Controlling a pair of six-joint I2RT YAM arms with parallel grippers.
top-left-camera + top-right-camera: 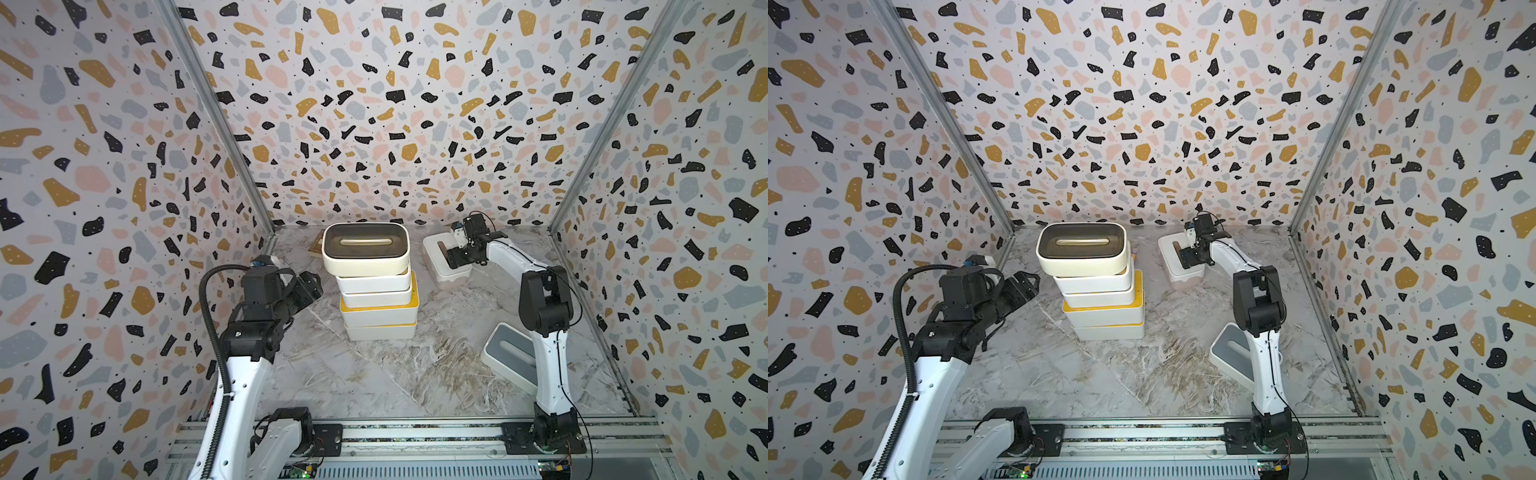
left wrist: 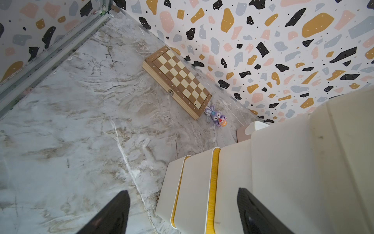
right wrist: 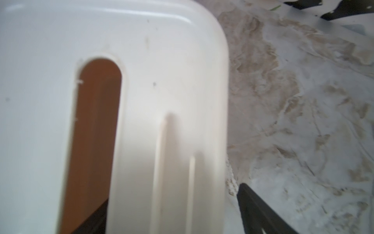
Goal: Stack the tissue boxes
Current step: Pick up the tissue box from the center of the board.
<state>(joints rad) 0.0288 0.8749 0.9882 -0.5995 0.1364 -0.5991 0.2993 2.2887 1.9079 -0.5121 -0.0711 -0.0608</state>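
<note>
Seven tissue boxes point(image 1: 379, 314) are there, five in a stack and two alone; one chessboard point(image 2: 178, 81); one toy rabbit point(image 2: 216, 116).

Five tissue boxes point(image 1: 376, 299) are shown stacked at centre — the dark-lidded box point(image 1: 365, 247) topmost, skewed. A white-lidded box point(image 1: 451, 276) is set far right; a grey-lidded box point(image 1: 505, 353), near right.

L arm point(image 1: 245, 382): white links, blk joints, ribbed blk hose point(image 1: 201, 291). R arm point(image 1: 546, 374): same colours.
</note>
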